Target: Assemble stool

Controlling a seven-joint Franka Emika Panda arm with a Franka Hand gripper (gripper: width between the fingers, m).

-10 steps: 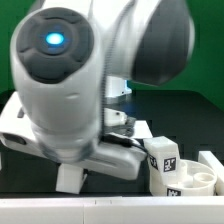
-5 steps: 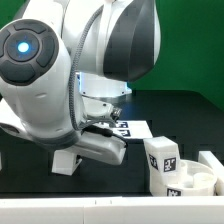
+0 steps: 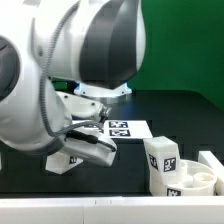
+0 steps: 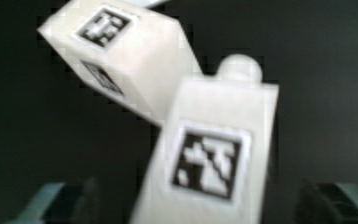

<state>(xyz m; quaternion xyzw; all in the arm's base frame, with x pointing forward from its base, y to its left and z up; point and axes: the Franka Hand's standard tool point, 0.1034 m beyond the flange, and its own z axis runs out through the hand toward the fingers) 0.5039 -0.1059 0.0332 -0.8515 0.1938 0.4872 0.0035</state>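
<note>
Smooth white plastic leg (image 4: pixel 208 130), glossy arm (image 3: pixel 95 45)

The exterior view sits low and close beside the tabletop (image 3: pixel 185 115), facing across it toward a green back wall (image 3: pixel 180 50). The robot arm (image 3: pixel 70 70) looms very near the lens and fills the exterior view's left and centre. The wrist view looks down past the pincer (image 4: pixel 197 200) at a near leg (image 4: pixel 208 150) and a far leg (image 4: pixel 108 50), both close and blurred. Both views share the tabletop under the arm, where the exterior view shows one tagged leg (image 3: pixel 62 160).

White stool legs (image 4: pixel 220 105), black-and-white square marker tags (image 4: pixel 206 162), black table (image 3: pixel 180 110).
</note>
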